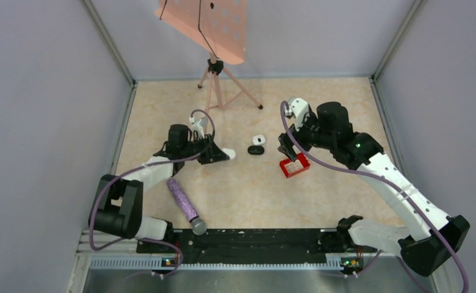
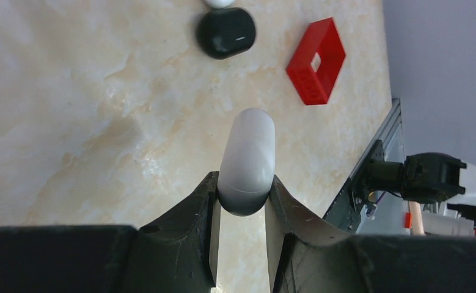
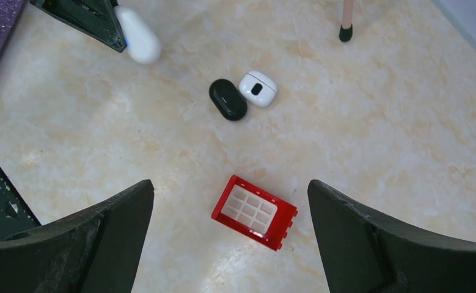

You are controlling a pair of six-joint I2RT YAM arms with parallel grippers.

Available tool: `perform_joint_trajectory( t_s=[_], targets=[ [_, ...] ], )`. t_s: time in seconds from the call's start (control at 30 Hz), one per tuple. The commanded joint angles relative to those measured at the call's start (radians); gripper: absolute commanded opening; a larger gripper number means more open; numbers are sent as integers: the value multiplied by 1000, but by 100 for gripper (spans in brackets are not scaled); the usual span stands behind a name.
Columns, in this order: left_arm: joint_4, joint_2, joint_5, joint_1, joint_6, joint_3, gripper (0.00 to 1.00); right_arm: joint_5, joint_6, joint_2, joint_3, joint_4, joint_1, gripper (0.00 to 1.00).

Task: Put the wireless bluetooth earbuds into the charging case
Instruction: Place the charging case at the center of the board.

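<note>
Early stage: the left hand (image 2: 242, 186) clamps a white capsule-shaped piece (image 2: 247, 152) near the bench (image 3: 376, 152). The right hand (image 3: 228, 183) gapes empty above a red basket (image 3: 284, 229). The charging case (image 3: 258, 88) lies beside a black oval (image 3: 228, 99); no earbuds appear inserted.

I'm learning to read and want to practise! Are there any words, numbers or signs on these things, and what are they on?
None: no words, numbers or signs can be read in any view.
The charging case has only a dark spot, no letters.
The red basket, the black oval piece and the white capsule look plain.
The purple microphone is too small to show any print.
</note>
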Motion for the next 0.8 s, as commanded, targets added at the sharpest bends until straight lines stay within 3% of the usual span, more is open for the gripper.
perform_joint_trajectory(
  t_s=[0.0,0.13,0.77],
  targets=[
    [20,108,-158,-27,-90,64,2,46,30,4,23,-45,-21,95],
    [-23,201,-264,-53,-143,111,3,58,12,-12,14,-47,-28,95],
    [-22,432,-267,-275,-172,286,0,70,-17,-15,37,-69,-39,95]
  ],
)
